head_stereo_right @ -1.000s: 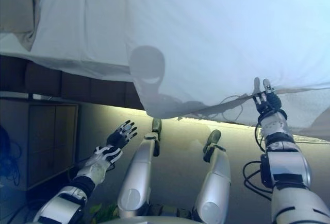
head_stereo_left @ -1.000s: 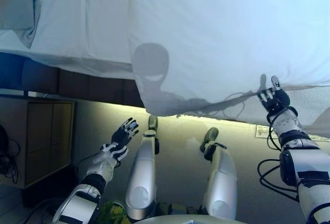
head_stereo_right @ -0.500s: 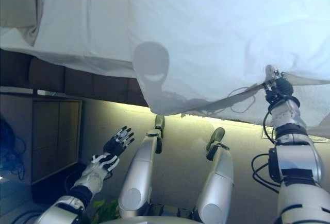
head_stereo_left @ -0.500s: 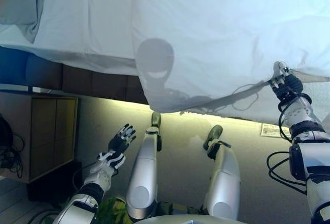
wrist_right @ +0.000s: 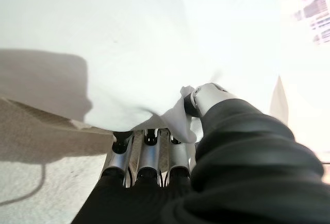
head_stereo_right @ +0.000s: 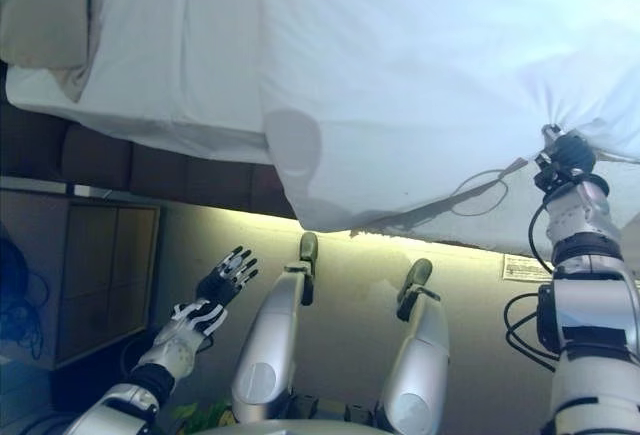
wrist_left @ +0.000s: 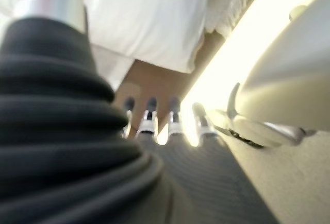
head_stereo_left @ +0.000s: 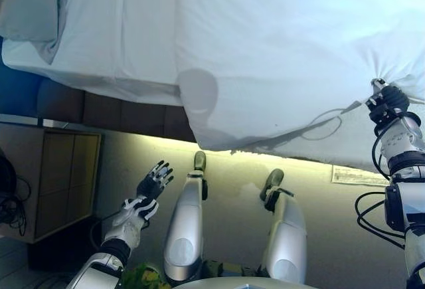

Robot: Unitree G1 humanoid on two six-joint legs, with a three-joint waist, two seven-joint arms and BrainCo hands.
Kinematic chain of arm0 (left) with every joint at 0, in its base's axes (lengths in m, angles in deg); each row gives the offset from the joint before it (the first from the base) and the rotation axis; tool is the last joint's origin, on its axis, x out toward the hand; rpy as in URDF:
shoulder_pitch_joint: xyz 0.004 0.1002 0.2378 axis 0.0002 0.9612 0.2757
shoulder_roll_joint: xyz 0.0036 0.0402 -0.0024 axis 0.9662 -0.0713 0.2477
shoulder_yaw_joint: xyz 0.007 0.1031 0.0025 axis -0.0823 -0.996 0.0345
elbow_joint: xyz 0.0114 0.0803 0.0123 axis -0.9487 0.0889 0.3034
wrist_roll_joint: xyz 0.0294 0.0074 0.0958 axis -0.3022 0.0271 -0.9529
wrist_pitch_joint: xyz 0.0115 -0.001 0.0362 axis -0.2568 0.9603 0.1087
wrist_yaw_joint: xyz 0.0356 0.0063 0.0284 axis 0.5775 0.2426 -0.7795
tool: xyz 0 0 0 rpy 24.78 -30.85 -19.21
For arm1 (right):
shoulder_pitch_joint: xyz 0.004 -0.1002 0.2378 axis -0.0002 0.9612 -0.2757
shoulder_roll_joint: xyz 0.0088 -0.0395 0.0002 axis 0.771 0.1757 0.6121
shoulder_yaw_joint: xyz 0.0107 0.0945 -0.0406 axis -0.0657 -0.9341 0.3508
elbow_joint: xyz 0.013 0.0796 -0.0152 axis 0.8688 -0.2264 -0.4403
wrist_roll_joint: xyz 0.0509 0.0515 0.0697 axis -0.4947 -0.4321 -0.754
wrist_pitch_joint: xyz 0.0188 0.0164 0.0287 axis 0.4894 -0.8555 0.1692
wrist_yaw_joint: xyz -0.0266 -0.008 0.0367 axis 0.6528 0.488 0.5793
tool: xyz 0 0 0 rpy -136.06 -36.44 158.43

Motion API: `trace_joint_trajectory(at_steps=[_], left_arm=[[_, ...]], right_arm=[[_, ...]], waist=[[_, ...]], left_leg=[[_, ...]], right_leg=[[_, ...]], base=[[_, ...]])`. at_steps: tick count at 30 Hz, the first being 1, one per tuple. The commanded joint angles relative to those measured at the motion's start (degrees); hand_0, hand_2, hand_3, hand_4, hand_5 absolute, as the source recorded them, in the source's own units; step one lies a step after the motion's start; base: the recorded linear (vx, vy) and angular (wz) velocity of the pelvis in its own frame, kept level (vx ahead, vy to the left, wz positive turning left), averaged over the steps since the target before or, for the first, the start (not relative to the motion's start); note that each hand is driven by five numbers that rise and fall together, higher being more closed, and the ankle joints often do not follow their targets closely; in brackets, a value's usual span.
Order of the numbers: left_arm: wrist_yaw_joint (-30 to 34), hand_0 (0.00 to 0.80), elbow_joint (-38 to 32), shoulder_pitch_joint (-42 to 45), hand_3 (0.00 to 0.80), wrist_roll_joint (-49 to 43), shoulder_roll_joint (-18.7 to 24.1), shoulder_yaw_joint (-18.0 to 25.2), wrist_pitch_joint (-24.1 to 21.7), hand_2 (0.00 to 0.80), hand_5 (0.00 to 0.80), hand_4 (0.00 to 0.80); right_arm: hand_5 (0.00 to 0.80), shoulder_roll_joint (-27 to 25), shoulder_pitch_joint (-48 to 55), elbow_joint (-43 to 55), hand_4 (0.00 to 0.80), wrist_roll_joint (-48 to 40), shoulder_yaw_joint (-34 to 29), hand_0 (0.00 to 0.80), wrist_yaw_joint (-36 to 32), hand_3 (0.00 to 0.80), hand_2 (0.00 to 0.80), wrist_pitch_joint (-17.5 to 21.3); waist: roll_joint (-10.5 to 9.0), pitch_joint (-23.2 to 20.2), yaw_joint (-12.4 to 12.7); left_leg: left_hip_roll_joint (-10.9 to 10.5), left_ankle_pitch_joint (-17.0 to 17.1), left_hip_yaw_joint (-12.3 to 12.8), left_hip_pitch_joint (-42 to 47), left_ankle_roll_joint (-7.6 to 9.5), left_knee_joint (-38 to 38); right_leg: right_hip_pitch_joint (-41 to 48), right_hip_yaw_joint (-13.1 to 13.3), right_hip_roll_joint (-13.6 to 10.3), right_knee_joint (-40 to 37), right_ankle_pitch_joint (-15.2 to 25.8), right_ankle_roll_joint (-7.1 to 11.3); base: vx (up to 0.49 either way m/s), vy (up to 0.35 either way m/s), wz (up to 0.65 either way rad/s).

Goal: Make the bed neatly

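A white duvet (head_stereo_left: 285,43) covers the bed across the top of both eye views, its near edge hanging over the bed's side. My right hand (head_stereo_left: 387,102) is at the right, shut on the duvet's edge, which bunches into creases at the hand; the right wrist view shows the cloth (wrist_right: 170,116) pinched between its fingers and thumb. My left hand (head_stereo_left: 151,185) is low at the left, open, with fingers spread, holding nothing and well below the bed. A pillow (head_stereo_left: 30,3) lies at the upper left.
A white sheet (head_stereo_left: 113,30) shows beside the duvet at the left. The dark bed frame (head_stereo_left: 99,106) runs below it. A wooden bedside cabinet (head_stereo_left: 53,176) stands at the left. A paper (head_stereo_left: 355,175) lies on the carpet at the right.
My right hand has closed on the duvet's edge and pulled it to the right and up. My left hand has moved a little. The camera has shifted slightly.
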Motion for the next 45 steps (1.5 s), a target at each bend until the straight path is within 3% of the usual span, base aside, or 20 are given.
trace_joint_trajectory(at_steps=[1, 4, 8, 14, 20, 27, 33, 41, 45], left_arm=[[1.95, 0.000, -4.22, 2.40, 0.000, 1.11, 3.52, 1.30, -2.05, 0.000, 0.000, 0.000], [1.02, 0.000, -6.33, 2.01, 0.000, 1.30, 3.97, 1.12, -1.45, 0.000, 0.000, 0.000], [-7.61, 0.000, -5.36, 0.30, 0.000, -2.55, 2.02, 1.13, 6.20, 0.000, 0.000, 0.000], [-2.93, 0.000, -2.00, -4.14, 0.000, 3.75, -2.03, -1.77, 22.14, 0.000, 0.000, 0.000], [-0.42, 0.000, 2.53, -10.55, 0.000, 18.57, -6.99, -2.82, 37.38, 0.000, 0.000, 0.000], [-1.08, 0.000, 6.69, -15.86, 0.000, 23.61, -11.77, -0.31, 47.68, 0.000, 0.000, 0.000], [-5.42, 0.000, 5.66, -15.99, 0.000, 28.54, -16.09, -2.89, 51.39, 0.000, 0.000, 0.000], [-17.19, 0.000, 3.23, -17.20, 0.000, 45.74, -19.38, -5.33, 48.45, 0.000, 0.000, 0.000], [-19.20, 0.000, 2.40, -17.30, 0.000, 49.53, -21.00, -7.21, 45.14, 0.000, 0.000, 0.000]], right_arm=[[0.800, -3.00, 1.87, 4.93, 0.800, -0.67, -1.41, 0.800, -3.92, 0.800, 0.800, 1.06], [0.800, -1.80, 3.76, 5.61, 0.800, -1.13, -1.37, 0.800, -5.32, 0.800, 0.800, -0.10], [0.800, 1.67, 4.91, 6.14, 0.800, 0.34, -0.60, 0.800, -5.97, 0.800, 0.800, -1.71], [0.800, 5.64, 3.36, 6.84, 0.800, 2.57, 2.69, 0.800, -5.38, 0.800, 0.800, -3.70], [0.800, 10.67, 1.63, 7.81, 0.800, 2.38, 5.72, 0.800, -4.96, 0.800, 0.800, -3.46], [0.800, 16.04, 0.52, 10.43, 0.800, 1.27, 7.59, 0.800, -2.34, 0.800, 0.800, -3.05], [0.800, 18.59, 1.61, 13.94, 0.800, 0.21, 8.46, 0.800, -1.20, 0.800, 0.800, -2.95], [0.800, 21.09, 1.63, 19.09, 0.800, -1.13, 9.92, 0.800, 1.01, 0.800, 0.800, -2.69], [0.800, 21.64, 1.90, 23.00, 0.800, -2.73, 10.72, 0.800, 3.17, 0.800, 0.800, -2.55]], waist=[[-2.53, -3.19, -0.44], [-3.17, -4.71, -0.47], [-4.40, -8.19, -0.68], [-5.35, -12.81, -2.40], [-6.78, -14.65, -4.08], [-10.49, -14.81, -5.33], [-12.57, -15.03, -6.18], [-15.14, -14.21, -7.32], [-16.26, -13.34, -8.10]], left_leg=[[0.69, 0.34, 0.07, 5.16, 0.28, -2.83], [1.19, 1.35, 0.69, 8.88, -0.17, -6.27], [1.88, 3.04, 1.36, 14.99, -0.70, -12.24], [2.38, 5.23, 3.04, 21.47, -0.93, -19.79], [3.56, 6.29, 4.37, 24.37, -1.49, -23.44], [5.80, 5.67, 5.08, 24.60, -2.04, -23.10], [7.28, 5.30, 5.77, 25.29, -2.33, -23.20], [9.19, 5.29, 6.25, 24.61, -3.07, -22.47], [10.01, 5.93, 6.38, 23.90, -3.57, -22.95]], right_leg=[[5.46, 0.08, -0.44, -2.93, 2.49, 2.03], [9.61, -0.52, -0.03, -7.36, 3.73, 2.37], [16.44, -1.00, 0.86, -14.64, 5.66, 2.81], [22.42, -0.59, 2.24, -21.91, 8.13, 3.40], [24.99, -0.48, 3.64, -25.14, 8.88, 3.42], [25.77, 0.01, 5.77, -26.07, 8.69, 2.80], [26.67, 0.80, 7.30, -27.09, 8.89, 2.25], [26.48, 2.03, 9.30, -27.46, 8.95, 1.48], [25.66, 2.29, 10.22, -27.58, 9.13, 1.19]], base=[[0.068, -0.025, 0.03], [0.086, -0.017, 0.01], [0.108, -0.018, -0.08], [0.101, 0.001, -0.05], [0.056, -0.047, -0.09], [0.026, -0.141, -0.13], [0.054, -0.127, -0.12], [0.015, -0.134, -0.10], [-0.037, -0.134, -0.09]])
